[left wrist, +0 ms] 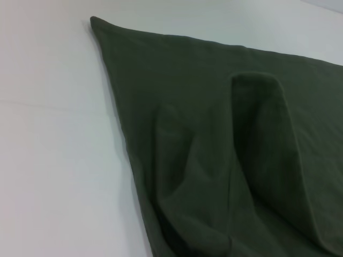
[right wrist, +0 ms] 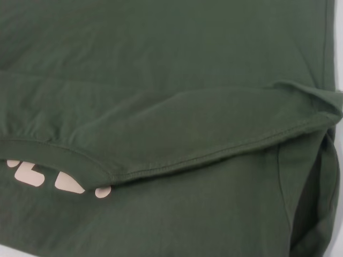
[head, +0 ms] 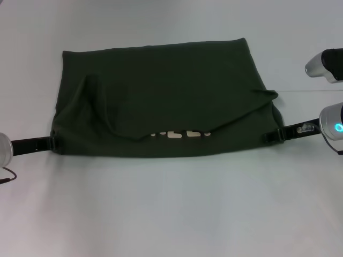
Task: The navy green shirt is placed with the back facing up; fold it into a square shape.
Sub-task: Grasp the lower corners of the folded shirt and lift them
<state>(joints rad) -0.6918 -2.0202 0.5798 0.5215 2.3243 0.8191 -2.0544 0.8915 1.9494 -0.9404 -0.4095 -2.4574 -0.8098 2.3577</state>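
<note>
Both pincers are met at the shirt edges: left pincer, right pincer; whether they grip cannot be told. White worktop lies beneath.

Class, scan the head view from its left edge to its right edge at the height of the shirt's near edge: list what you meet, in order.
Left hand → navy green shirt with its white lettering → right hand.
</note>
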